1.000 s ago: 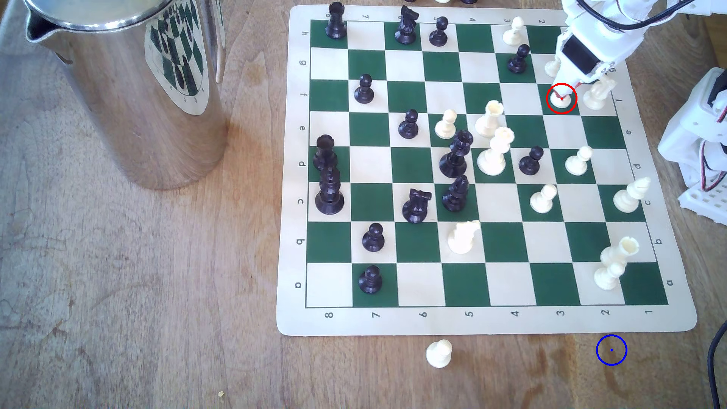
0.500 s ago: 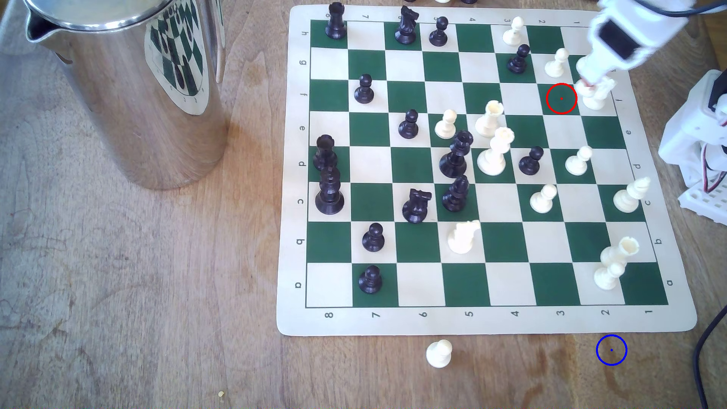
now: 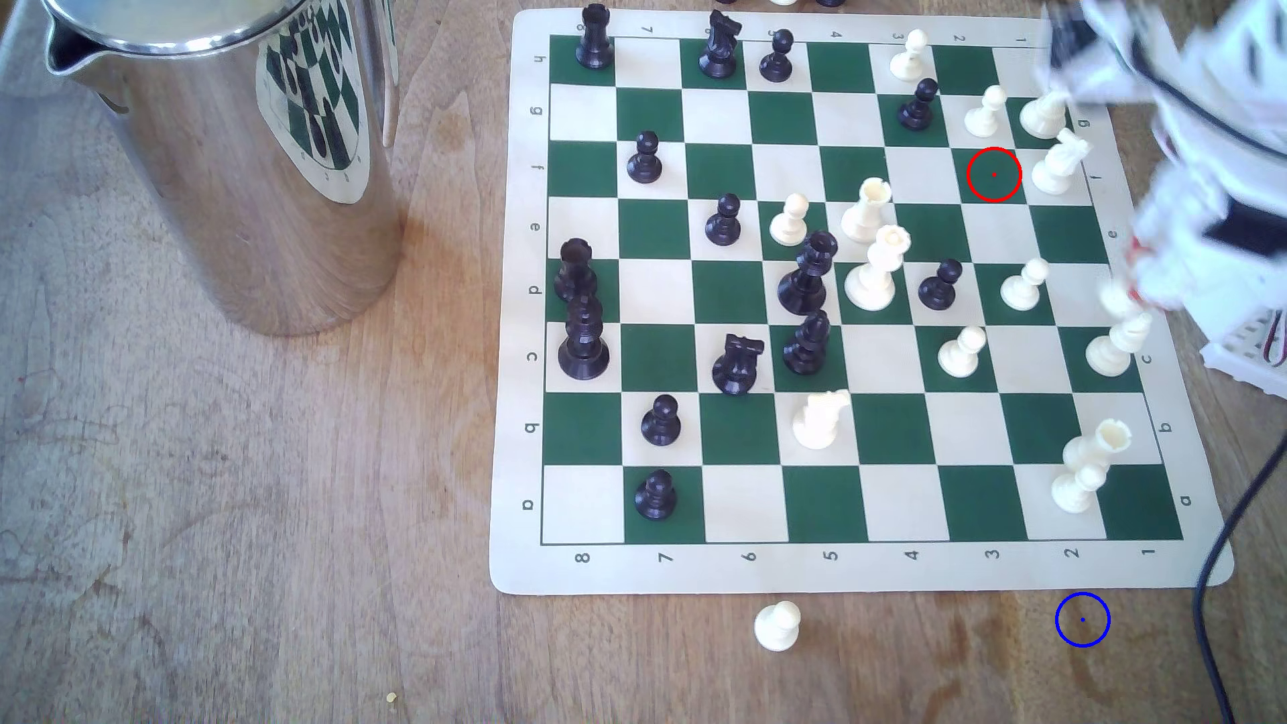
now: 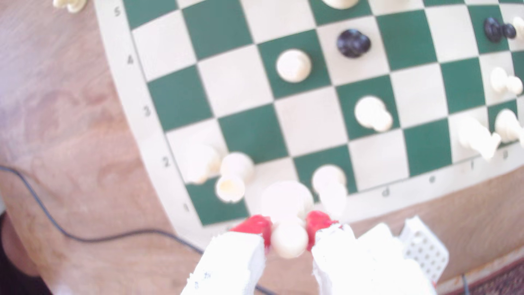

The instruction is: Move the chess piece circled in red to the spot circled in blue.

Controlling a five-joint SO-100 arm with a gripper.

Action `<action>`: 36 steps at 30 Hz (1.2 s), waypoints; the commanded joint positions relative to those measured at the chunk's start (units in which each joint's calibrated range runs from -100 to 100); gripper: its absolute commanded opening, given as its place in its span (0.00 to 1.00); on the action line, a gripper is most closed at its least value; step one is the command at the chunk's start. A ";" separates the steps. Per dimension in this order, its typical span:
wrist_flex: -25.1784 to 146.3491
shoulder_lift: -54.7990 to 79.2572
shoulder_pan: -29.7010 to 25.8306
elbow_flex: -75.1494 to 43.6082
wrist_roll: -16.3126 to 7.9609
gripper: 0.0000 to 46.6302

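The cream-white pawn (image 4: 287,198) is off the board, pinched by its neck between my red-tipped fingers (image 4: 256,225). My gripper (image 4: 289,228) is shut on it. In the exterior view the gripper (image 3: 1129,292) and the pawn (image 3: 1116,298) are blurred, hanging over the chessboard's right edge near row d, just above a white bishop (image 3: 1114,348). The red ring (image 3: 994,174) now encloses only a bare green square. The blue ring (image 3: 1082,619) lies on bare wood below the board's near right corner, well apart from the gripper.
The chessboard (image 3: 515,418) holds several dark and white pieces. A white rook and pawn (image 3: 1090,459) stand near the right edge between gripper and blue ring. A loose white pawn (image 3: 777,625) sits on the wood, a steel jug (image 3: 223,160) at left, a black cable (image 3: 1226,529) at right.
The gripper lifted the pawn out of the red ring, swung to the exterior view's right past the knight, then travelled down along the board's right edge with it.
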 commanded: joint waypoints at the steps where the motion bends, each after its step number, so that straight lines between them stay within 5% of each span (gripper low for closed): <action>1: -1.72 3.03 -8.46 -5.68 -1.07 0.01; 10: -12.28 13.56 -16.44 -5.68 -1.51 0.01; 36: -29.07 36.14 -24.03 -10.57 -2.15 0.01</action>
